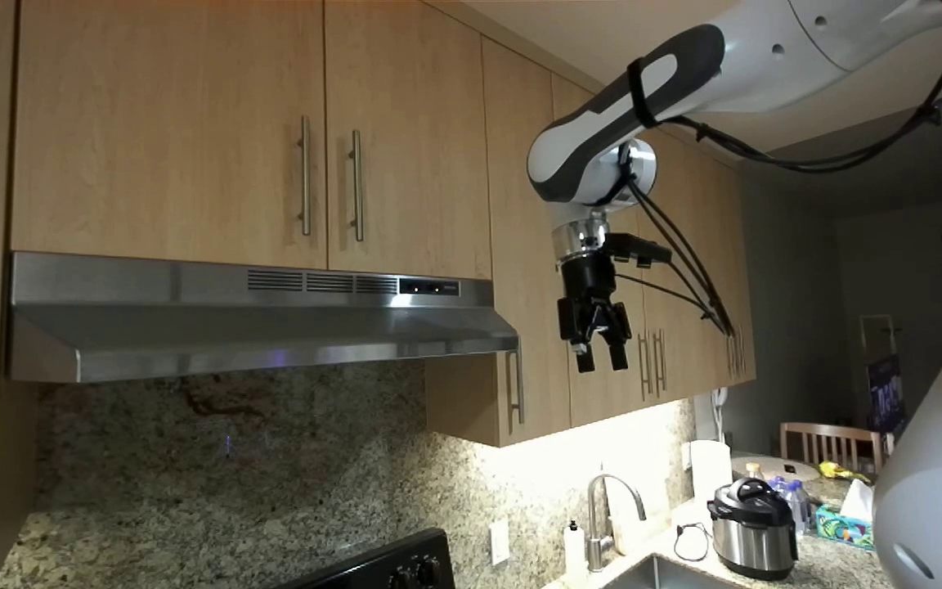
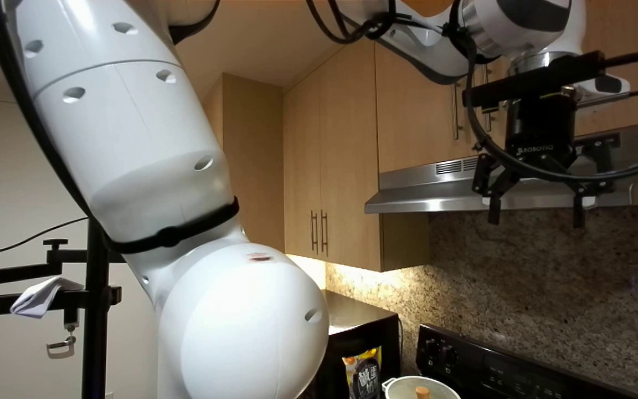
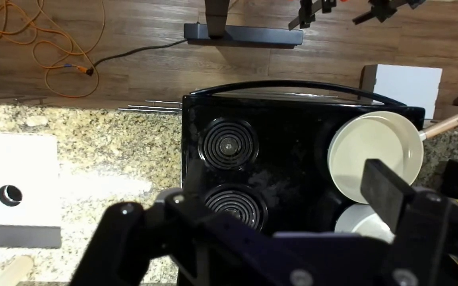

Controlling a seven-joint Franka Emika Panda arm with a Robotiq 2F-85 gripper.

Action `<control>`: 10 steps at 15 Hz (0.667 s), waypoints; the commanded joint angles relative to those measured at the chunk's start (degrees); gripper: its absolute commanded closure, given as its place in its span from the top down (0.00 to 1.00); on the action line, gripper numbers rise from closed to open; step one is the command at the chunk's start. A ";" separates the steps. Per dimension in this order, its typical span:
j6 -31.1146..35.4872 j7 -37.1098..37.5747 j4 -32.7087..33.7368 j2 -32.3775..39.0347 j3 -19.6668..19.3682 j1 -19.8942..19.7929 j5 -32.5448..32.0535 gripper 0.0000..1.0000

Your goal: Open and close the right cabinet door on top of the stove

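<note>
Exterior view: right cabinet door [image 1: 418, 139] shut, flush above the stainless range hood [image 1: 275, 323], vertical bar handle [image 1: 357, 186] at its left edge, black stove [image 1: 405, 564] low beneath. I judge the approach in hand and the opening not yet begun, though a shut door alone doesn't settle it. Next move, as I read it: bring the Robotiq gripper [image 1: 602, 357] to that bar, catch it from behind, swing the door out, then push it home, minding the twin handle [image 1: 305, 176] just to the left. Gripper points straight down, touching nothing that I can make out.

In an exterior view I get the gripper broadside: fingers [image 2: 494, 213] spread wide, nothing between them. Panda wrist [image 2: 540, 22] covers much of the door.

Wrist view: both fingers far apart, coil burners [image 3: 229, 145] showing through the gap, one fingertip [image 3: 386, 192] crossing the frying pan [image 3: 368, 143] in line of sight only, I judge. I hold nothing; the door is out of frame.
</note>
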 commanded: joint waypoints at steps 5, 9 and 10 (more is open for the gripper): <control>4.10 2.36 -3.67 -1.45 0.75 -0.36 1.60 1.00; 10.13 2.49 -7.36 -1.91 1.65 0.37 4.36 1.00; 11.31 2.43 -8.18 -2.13 2.06 0.51 4.73 1.00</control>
